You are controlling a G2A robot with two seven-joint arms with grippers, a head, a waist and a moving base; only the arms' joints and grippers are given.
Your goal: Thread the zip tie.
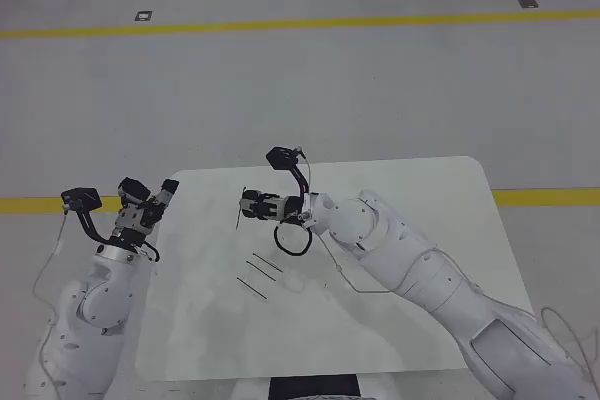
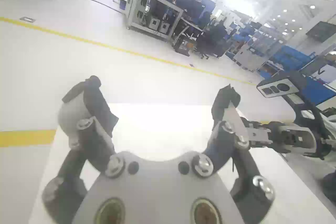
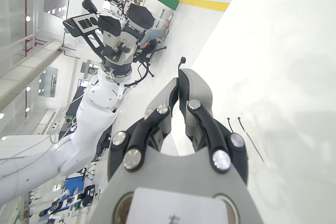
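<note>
Barely visible, a zip tie (image 3: 182,60) inside the clamped right gripper (image 3: 179,80); left gripper (image 2: 160,86) wide apart.

Top camera looks down on the whole worktop (image 1: 420,200); each wrist camera sits close behind its fingers (image 2: 97,107), facing the other arm across it.

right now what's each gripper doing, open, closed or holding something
Left gripper: open, holding nothing.
Right gripper: closed on a zip tie, whose head sticks out past the fingertips.
</note>
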